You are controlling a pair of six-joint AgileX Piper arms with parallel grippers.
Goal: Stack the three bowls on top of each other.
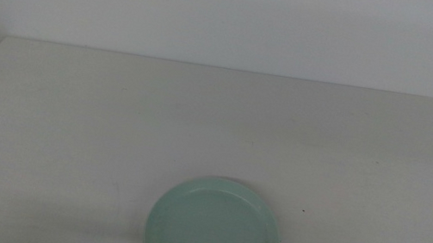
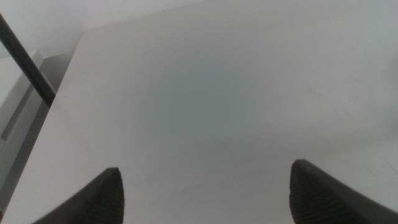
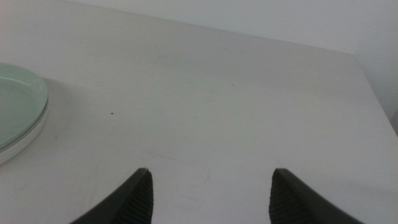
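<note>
Middle view: shallow round mint green dish point(image 1: 214, 227) cut off at its near rim by the picture's bottom edge.

Right wrist view: same dish point(image 3: 18, 102) cropped by the picture's side; under it a white rim point(image 3: 25, 140) shows. Cannot tell how many dishes lie beneath.

Pale blue-grey dish: none discernible.

Both arms lie outside the middle view.

Bright, even, diffuse light washes out the white table point(image 1: 216, 121), with low contrast throughout. The mint green bowl point(image 1: 214, 230) casts a faint shadow; both wrist views are soft.
</note>
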